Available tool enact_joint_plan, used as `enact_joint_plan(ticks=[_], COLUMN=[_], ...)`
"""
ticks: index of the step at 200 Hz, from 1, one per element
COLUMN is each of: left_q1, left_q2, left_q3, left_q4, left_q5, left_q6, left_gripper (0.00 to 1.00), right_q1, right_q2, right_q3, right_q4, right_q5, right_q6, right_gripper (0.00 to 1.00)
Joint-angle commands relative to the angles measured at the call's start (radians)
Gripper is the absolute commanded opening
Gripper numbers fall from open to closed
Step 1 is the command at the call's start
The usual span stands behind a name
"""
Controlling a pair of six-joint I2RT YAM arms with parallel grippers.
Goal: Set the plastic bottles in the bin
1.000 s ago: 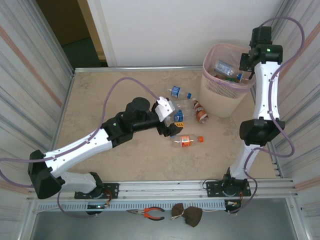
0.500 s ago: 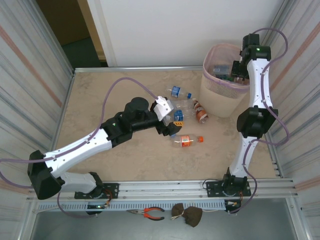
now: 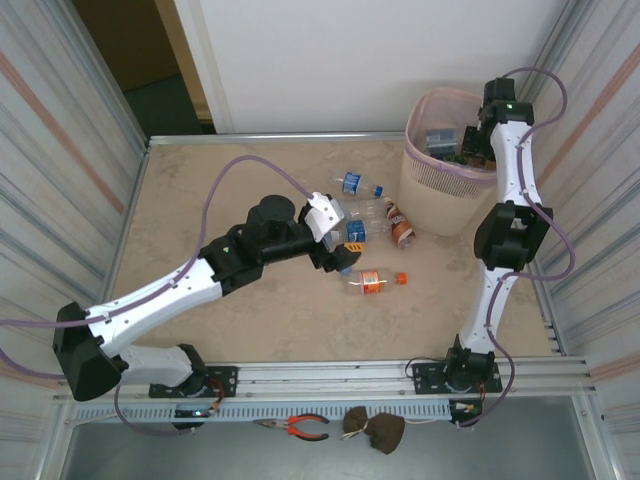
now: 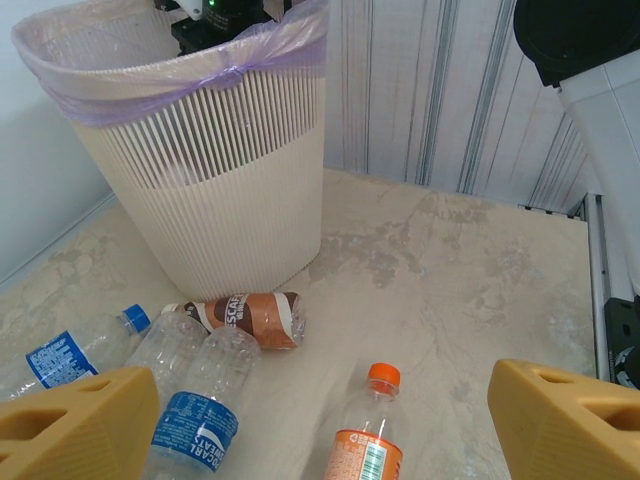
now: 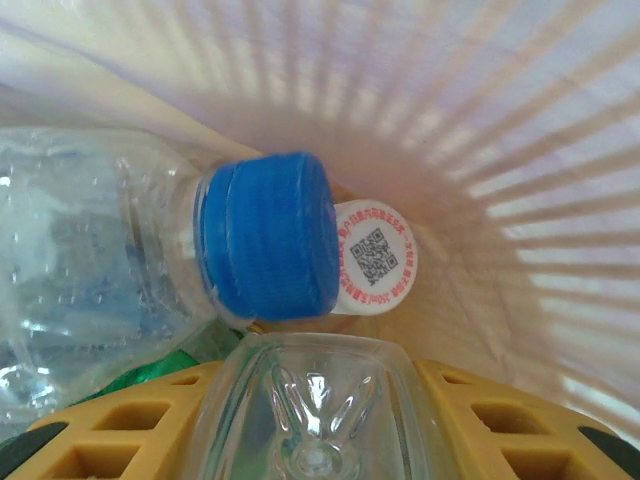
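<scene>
The pale pink slatted bin point(image 3: 432, 178) point(image 4: 200, 190) stands at the back right, lined with a bag. My right gripper point(image 3: 470, 145) point(image 5: 315, 440) is down inside it, shut on a clear plastic bottle point(image 5: 315, 410) whose base faces the camera. Below it lie a blue-capped bottle point(image 5: 265, 235), a white cap point(image 5: 375, 258) and something green. My left gripper point(image 3: 343, 256) point(image 4: 322, 392) hangs open over the table bottles: an orange-capped one point(image 3: 375, 281) point(image 4: 372, 440), a brown one point(image 3: 401, 224) point(image 4: 245, 318), a blue-labelled clear one point(image 3: 357, 232) point(image 4: 200, 425) and a blue-capped one point(image 3: 355, 184) point(image 4: 70, 352).
Corrugated metal walls close in the table on left and right. My right arm's elbow point(image 3: 510, 235) stands close beside the bin. Pliers point(image 3: 300, 427) and a brown lump point(image 3: 375, 428) lie in the front channel below the arm bases.
My right gripper has gone down from above the rim into the bin with the clear bottle. The left arm has barely shifted.
</scene>
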Motion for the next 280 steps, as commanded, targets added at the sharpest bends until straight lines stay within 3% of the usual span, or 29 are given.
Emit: enact_joint_plan(ticks=[1,22,77,131,200,280], left_q1=[0.008,0.009,0.02,0.045,0.089,0.086], left_q2=[-0.043,-0.05,-0.058,-0.047,0.069,0.297], left_q3=[-0.012,-0.012,0.0,0.012,0.106,0.292], left_q4=[0.025,0.02,-0.006,-0.059,-0.235,-0.465], left_q5=[-0.008,-0.015,-0.024,-0.014,0.1,0.161], left_q6=[-0.011,-0.009,0.001,0.017,0.116,0.251], left_gripper=[0.86,0.86,0.86,0.86,0.85,0.8], right_q1=[0.009,0.014,0.032,0.056,0.059,0.026], right_q2=[0.048,0.012,-0.098,-0.204,-0.349,-0.615], right_q3=[0.023,0.071,0.155,0.181,0.164,-0.137], right_q4=[-0.144,-0.146,-0.152,-0.143,-0.141,-0.033], right_q5=[-0.018,-0.026,-0.016,0.0,-0.019,-0.142], right_q6=[0.0,0.001,0.006,0.002,0.009,0.06], right_gripper=[0.51,0.62,0.73,0.74,0.74,0.73])
